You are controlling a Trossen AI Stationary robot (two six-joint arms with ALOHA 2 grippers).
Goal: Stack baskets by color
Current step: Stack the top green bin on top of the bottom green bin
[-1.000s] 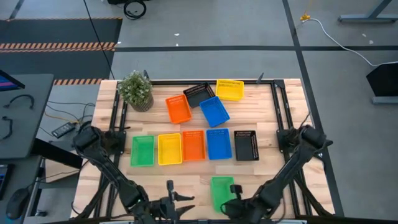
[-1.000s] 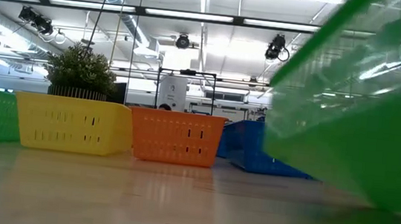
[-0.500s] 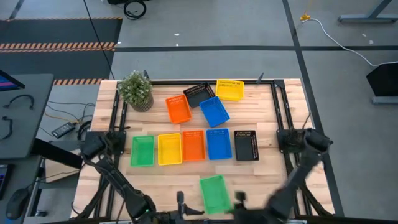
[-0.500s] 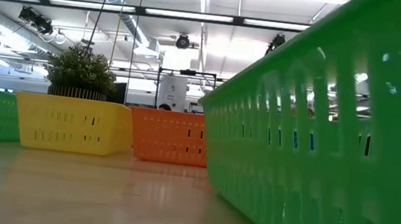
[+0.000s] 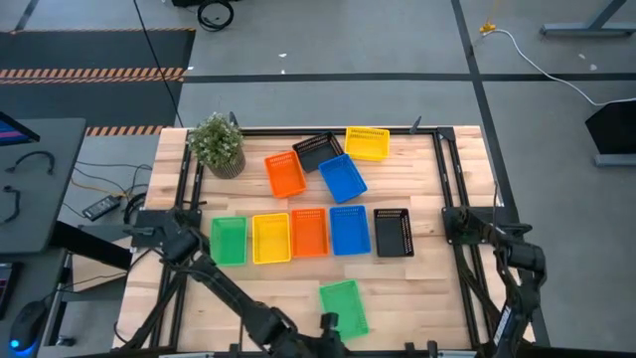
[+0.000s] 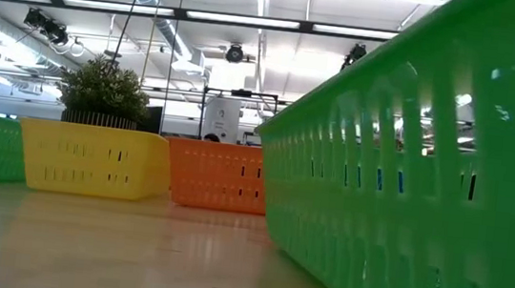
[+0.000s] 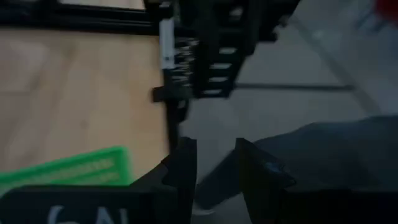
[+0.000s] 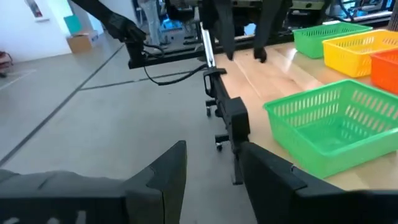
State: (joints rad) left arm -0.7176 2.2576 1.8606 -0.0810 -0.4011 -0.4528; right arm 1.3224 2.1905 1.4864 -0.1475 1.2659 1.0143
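A single green basket (image 5: 343, 306) lies flat on its bottom near the table's front edge, free of both grippers; it fills the right of the low view (image 6: 407, 179). My left gripper (image 5: 326, 326) hovers open by its near left corner, with the basket (image 7: 62, 171) off to one side of the fingers. My right gripper (image 8: 212, 149) is open past the table's near right edge, and the basket (image 8: 329, 127) lies ahead of it. A row of green (image 5: 228, 242), yellow (image 5: 270, 239), orange (image 5: 309, 233), blue (image 5: 349, 231) and black (image 5: 394, 232) baskets stands mid-table.
Farther back lie an orange basket (image 5: 285, 174), a black one (image 5: 317, 151), a blue one (image 5: 343, 178) and a yellow one (image 5: 367, 143). A potted plant (image 5: 217, 144) stands at the far left. Black frame rails (image 5: 447, 179) run along the table's sides.
My right gripper has let go of the green basket, which came down from a tilted lift to lie flat, slightly left and turned. The right arm then drew back toward the table's near right corner. My left arm has swung rightward along the near edge to the basket.
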